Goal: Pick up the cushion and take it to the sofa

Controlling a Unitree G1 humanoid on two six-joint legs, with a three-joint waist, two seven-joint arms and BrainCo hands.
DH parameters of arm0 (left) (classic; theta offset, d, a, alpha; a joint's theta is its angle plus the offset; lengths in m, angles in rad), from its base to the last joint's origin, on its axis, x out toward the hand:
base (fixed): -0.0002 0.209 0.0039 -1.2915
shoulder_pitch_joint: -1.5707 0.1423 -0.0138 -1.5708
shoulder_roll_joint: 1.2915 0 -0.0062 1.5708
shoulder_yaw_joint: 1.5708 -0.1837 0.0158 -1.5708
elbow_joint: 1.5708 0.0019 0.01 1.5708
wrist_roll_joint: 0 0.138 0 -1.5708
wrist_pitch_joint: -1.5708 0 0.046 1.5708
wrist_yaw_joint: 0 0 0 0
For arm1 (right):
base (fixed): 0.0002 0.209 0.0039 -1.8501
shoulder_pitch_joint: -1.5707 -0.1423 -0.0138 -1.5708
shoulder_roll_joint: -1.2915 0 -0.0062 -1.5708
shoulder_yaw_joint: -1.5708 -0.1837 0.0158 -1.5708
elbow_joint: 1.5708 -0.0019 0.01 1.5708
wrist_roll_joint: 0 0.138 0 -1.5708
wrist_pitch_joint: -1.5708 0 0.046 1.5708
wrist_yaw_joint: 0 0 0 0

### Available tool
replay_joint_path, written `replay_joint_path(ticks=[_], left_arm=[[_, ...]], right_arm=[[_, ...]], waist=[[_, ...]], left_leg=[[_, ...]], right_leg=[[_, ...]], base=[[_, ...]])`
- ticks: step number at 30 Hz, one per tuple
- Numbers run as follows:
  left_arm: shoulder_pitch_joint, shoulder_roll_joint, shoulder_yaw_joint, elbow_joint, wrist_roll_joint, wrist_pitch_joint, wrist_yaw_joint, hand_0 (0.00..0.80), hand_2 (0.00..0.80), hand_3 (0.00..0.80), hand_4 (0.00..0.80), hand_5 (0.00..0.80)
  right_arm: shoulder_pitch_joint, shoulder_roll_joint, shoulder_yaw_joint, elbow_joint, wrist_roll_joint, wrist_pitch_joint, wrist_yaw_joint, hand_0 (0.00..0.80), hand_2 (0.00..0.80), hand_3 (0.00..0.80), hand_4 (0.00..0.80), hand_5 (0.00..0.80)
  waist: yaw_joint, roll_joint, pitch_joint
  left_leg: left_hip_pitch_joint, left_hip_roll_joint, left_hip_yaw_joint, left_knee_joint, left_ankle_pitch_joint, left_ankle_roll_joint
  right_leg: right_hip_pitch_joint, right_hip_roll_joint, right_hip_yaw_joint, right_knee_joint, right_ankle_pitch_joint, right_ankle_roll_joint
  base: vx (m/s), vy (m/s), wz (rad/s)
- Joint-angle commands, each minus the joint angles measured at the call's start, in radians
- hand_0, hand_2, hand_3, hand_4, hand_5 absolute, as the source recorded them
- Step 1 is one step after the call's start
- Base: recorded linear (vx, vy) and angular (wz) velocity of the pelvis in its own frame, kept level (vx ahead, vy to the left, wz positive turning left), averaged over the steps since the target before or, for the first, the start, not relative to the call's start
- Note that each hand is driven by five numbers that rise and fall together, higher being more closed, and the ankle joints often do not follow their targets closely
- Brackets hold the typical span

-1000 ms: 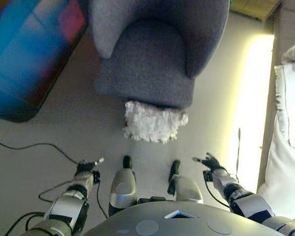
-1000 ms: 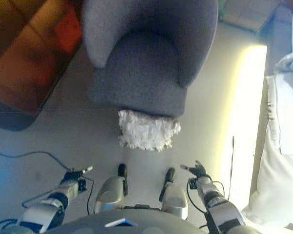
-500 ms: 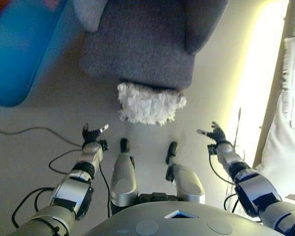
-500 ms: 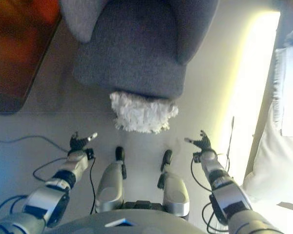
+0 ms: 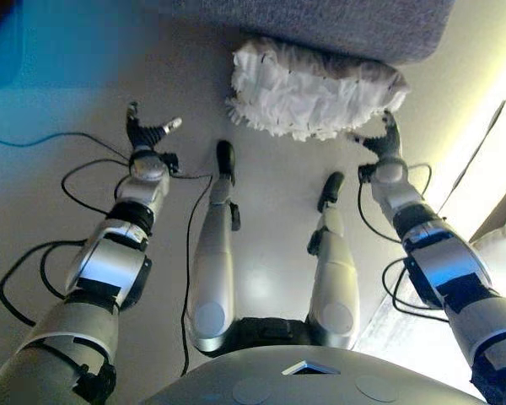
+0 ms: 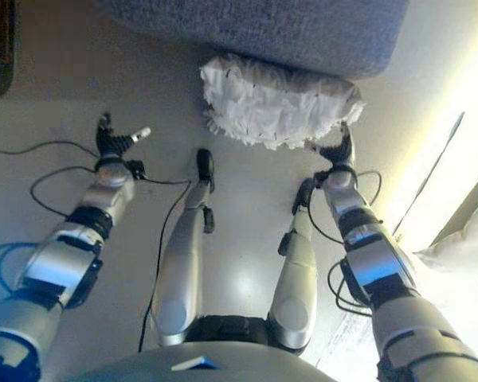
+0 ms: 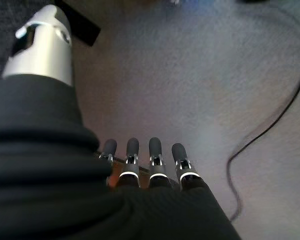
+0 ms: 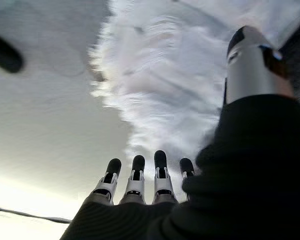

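Observation:
A white fluffy cushion point(image 5: 314, 89) lies on the floor against the front of a grey sofa chair point(image 5: 346, 21). It also shows in the right wrist view point(image 8: 160, 95). My right hand point(image 5: 383, 142) is open, its fingers straight, just at the cushion's right end. My left hand point(image 5: 144, 137) is open over bare floor, well to the left of the cushion. Neither hand holds anything.
Black cables point(image 5: 63, 181) trail over the floor on the left. A dark brown object point(image 5: 34, 34) lies at the upper left. A bright strip of light point(image 5: 489, 143) and white furniture stand at the right.
The camera has tipped down and closer, so the cushion and chair sit higher in view. Both arms have reached forward; my right hand now is at the cushion's right end.

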Motion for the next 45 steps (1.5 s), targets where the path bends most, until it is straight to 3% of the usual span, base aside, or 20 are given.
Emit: replay_joint_path(ticks=[1,10,16,20,24,28,31,32,33,35,36,41,45], left_arm=[[-0.046,0.003,0.012,-0.003,0.013,-0.031,0.038,0.000,0.000,0.000,0.000,0.000],[-0.173,0.021,-0.016,0.020,0.109,-0.059,0.023,0.000,0.000,0.000,0.000,0.000],[-0.260,0.016,-0.081,0.065,0.143,-0.023,-0.013,0.000,0.000,0.000,0.000,0.000],[-0.272,0.002,-0.088,0.100,0.131,-0.056,-0.015,0.000,0.000,0.000,0.000,0.000],[-0.253,0.027,-0.084,0.080,0.117,-0.072,-0.017,0.000,0.000,0.000,0.000,0.000],[-0.127,0.083,-0.042,-0.050,0.128,-0.082,0.004,0.000,0.000,0.000,0.000,0.000],[-0.029,0.104,-0.020,-0.112,0.151,-0.099,0.014,0.000,0.000,0.000,0.000,0.000],[-0.013,0.177,0.015,-0.090,0.130,-0.181,-0.077,0.000,0.000,0.000,0.000,0.000],[-0.004,0.212,0.030,-0.055,0.055,-0.166,-0.132,0.000,0.000,0.000,0.000,0.000],[0.004,0.223,0.043,0.079,0.006,-0.279,-0.224,0.000,0.000,0.000,0.000,0.000],[0.002,0.218,0.043,0.094,0.005,-0.291,-0.229,0.000,0.000,0.000,0.000,0.000],[-0.038,0.200,0.040,0.063,0.009,-0.259,-0.188,0.000,0.000,0.000,0.000,0.000],[-0.063,0.190,0.039,0.081,-0.014,-0.263,-0.201,0.000,0.000,0.000,0.000,0.000]], right_arm=[[-0.030,-0.097,0.008,-0.028,-0.007,0.019,-0.053,0.000,0.000,0.000,0.000,0.000],[-0.195,-0.120,0.054,0.009,-0.009,0.080,-0.106,0.000,0.000,0.000,0.000,0.000],[-0.269,-0.133,0.067,0.046,0.017,0.131,-0.155,0.000,0.000,0.000,0.000,0.000],[-0.273,-0.135,0.060,0.080,0.035,0.148,-0.191,0.000,0.000,0.000,0.000,0.000],[-0.161,-0.189,0.016,0.048,0.004,0.080,-0.206,0.000,0.000,0.000,0.000,0.000],[0.156,-0.276,-0.102,-0.108,-0.009,-0.058,-0.292,0.000,0.000,0.000,0.000,0.000],[0.345,-0.280,-0.192,-0.210,-0.037,-0.103,-0.373,0.000,0.000,0.000,0.000,0.000],[0.398,-0.303,-0.221,-0.230,-0.034,-0.124,-0.375,0.000,0.000,0.000,0.000,0.000],[0.423,-0.325,-0.242,-0.220,-0.023,-0.145,-0.363,0.000,0.000,0.000,0.000,0.000],[0.438,-0.346,-0.275,-0.112,-0.031,-0.218,-0.334,0.000,0.000,0.000,0.000,0.000],[0.438,-0.342,-0.277,-0.093,-0.033,-0.223,-0.341,0.000,0.000,0.000,0.000,0.000],[0.446,-0.302,-0.273,-0.123,-0.043,-0.186,-0.402,0.000,0.000,0.000,0.000,0.000],[0.426,-0.299,-0.267,-0.054,-0.078,-0.271,-0.372,0.000,0.000,0.000,0.000,0.000]], waist=[[0.000,0.022,-0.004],[-0.001,0.039,-0.004],[-0.027,0.059,-0.004],[-0.047,0.071,-0.004],[-0.081,0.071,-0.004],[-0.134,0.058,-0.004],[-0.164,0.050,-0.004],[-0.173,0.057,-0.004],[-0.180,0.064,-0.004],[-0.196,0.076,-0.004],[-0.200,0.077,-0.004],[-0.222,0.086,-0.004],[-0.225,0.113,-0.004]], left_leg=[[-0.152,0.058,-0.052,0.105,-0.028,-0.060],[-0.294,0.050,-0.063,0.120,-0.046,-0.052],[-0.321,0.039,-0.058,0.102,-0.069,-0.042],[-0.330,0.039,-0.053,0.096,-0.080,-0.043],[-0.348,0.050,-0.046,0.093,-0.084,-0.047],[-0.339,0.067,-0.022,0.054,-0.088,-0.049],[-0.323,0.077,-0.004,0.043,-0.089,-0.049],[-0.313,0.079,0.005,0.033,-0.084,-0.054],[-0.300,0.081,0.017,0.030,-0.082,-0.057],[-0.284,0.090,0.035,0.055,-0.090,-0.056],[-0.286,0.093,0.038,0.064,-0.094,-0.056],[-0.299,0.105,0.059,0.072,-0.097,-0.059],[-0.303,0.104,0.071,0.069,-0.102,-0.057]], right_leg=[[-0.093,-0.015,0.048,0.120,-0.124,-0.013],[-0.318,0.002,0.026,0.223,-0.137,-0.015],[-0.429,0.017,0.050,0.283,-0.132,-0.022],[-0.475,0.022,0.065,0.307,-0.131,-0.025],[-0.518,0.041,0.086,0.319,-0.121,-0.024],[-0.536,0.070,0.115,0.301,-0.119,-0.021],[-0.535,0.078,0.129,0.290,-0.112,-0.022],[-0.537,0.078,0.132,0.294,-0.113,-0.023],[-0.536,0.075,0.137,0.300,-0.115,-0.024],[-0.539,0.075,0.157,0.323,-0.118,-0.030],[-0.543,0.076,0.162,0.330,-0.121,-0.031],[-0.577,0.088,0.188,0.347,-0.124,-0.038],[-0.598,0.084,0.207,0.344,-0.126,-0.036]], base=[[-0.009,-0.046,0.00],[-0.011,-0.013,-0.02],[-0.023,0.013,0.08],[-0.020,0.012,-0.06],[-0.035,0.045,-0.10],[-0.007,0.053,-0.17],[0.006,0.045,-0.23],[0.020,0.113,-0.29],[0.033,0.163,-0.28],[0.034,0.118,-0.31],[0.015,0.038,-0.46],[0.013,0.027,-0.31],[0.015,0.022,-0.02]])
